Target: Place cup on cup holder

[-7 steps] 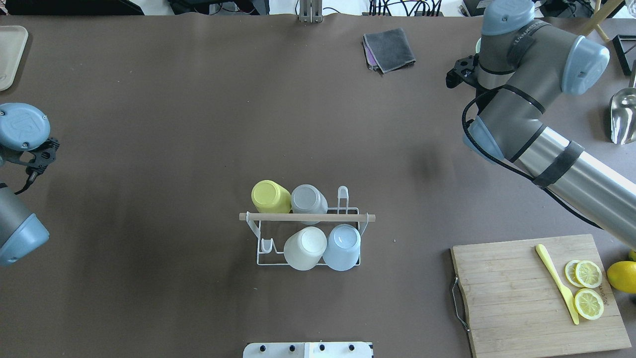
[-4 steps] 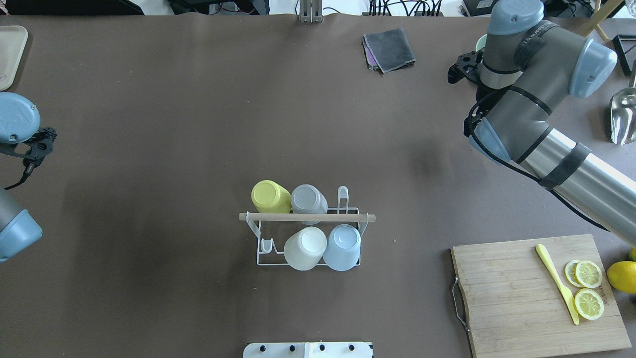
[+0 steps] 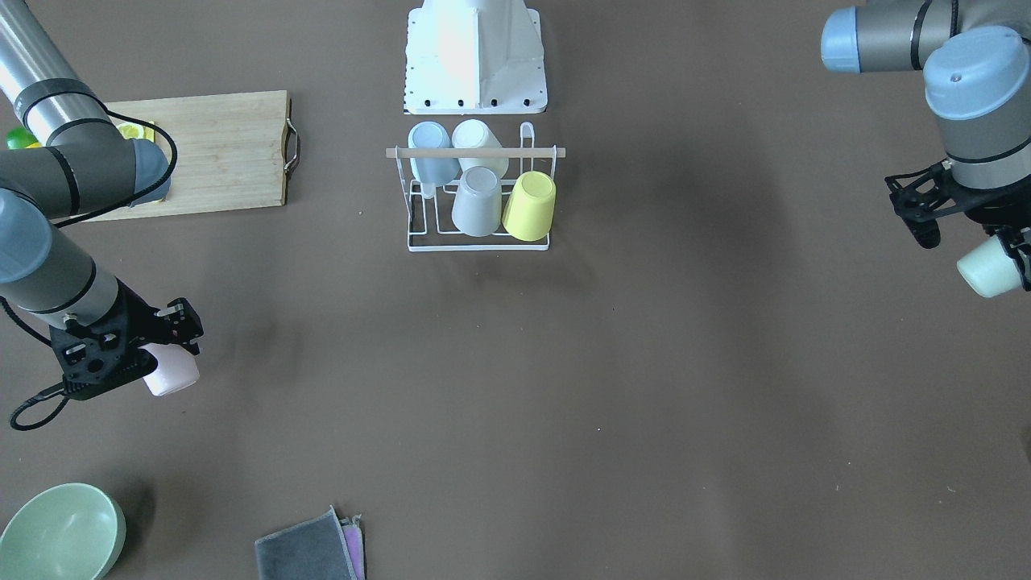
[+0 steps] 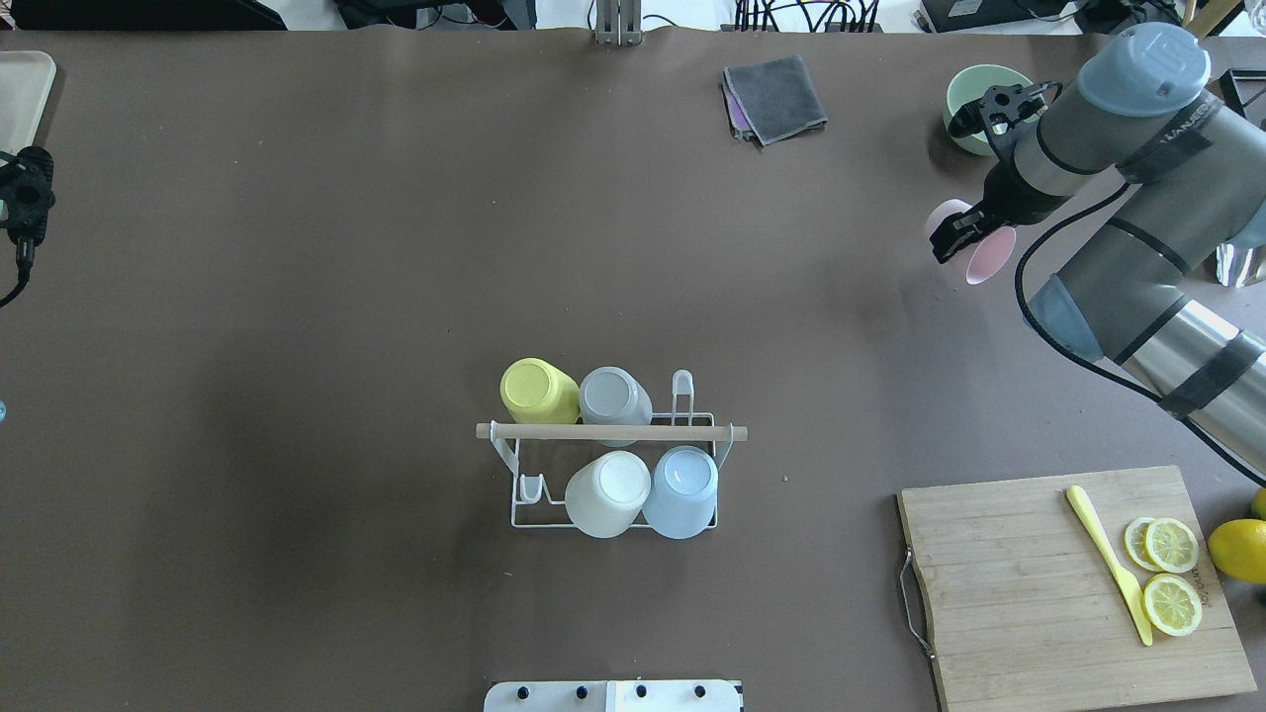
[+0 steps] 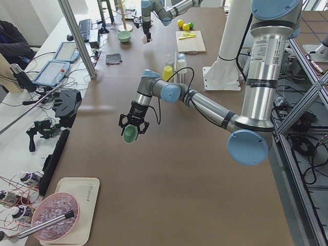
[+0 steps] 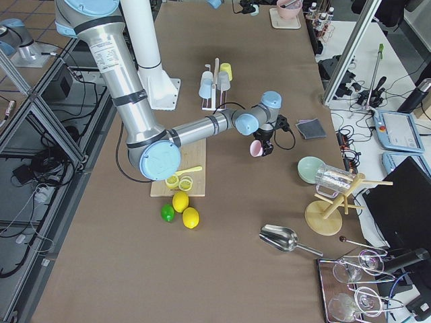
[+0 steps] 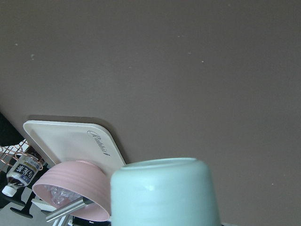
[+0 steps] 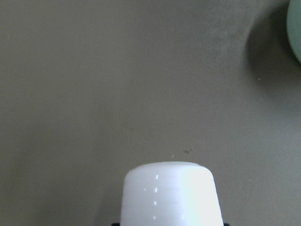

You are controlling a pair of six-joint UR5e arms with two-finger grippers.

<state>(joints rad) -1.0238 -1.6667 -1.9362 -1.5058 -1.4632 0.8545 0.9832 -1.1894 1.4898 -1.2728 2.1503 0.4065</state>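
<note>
The white wire cup holder with a wooden rod stands at mid-table, also in the front view. Several cups sit upside down on it: yellow, grey, white, light blue. Two prongs are bare. My right gripper is shut on a pink cup, held above the table far right of the holder; the cup also shows in the front view. My left gripper is shut on a mint green cup, far left of the holder, also in the left view.
A wooden cutting board with lemon slices and a yellow knife lies front right. A green bowl and a folded grey cloth are at the far side. A cream tray lies far left.
The right arm has swung so the gripper and pink cup now show below the green bowl. The left arm has moved away toward the far left, mostly leaving the overhead view.
</note>
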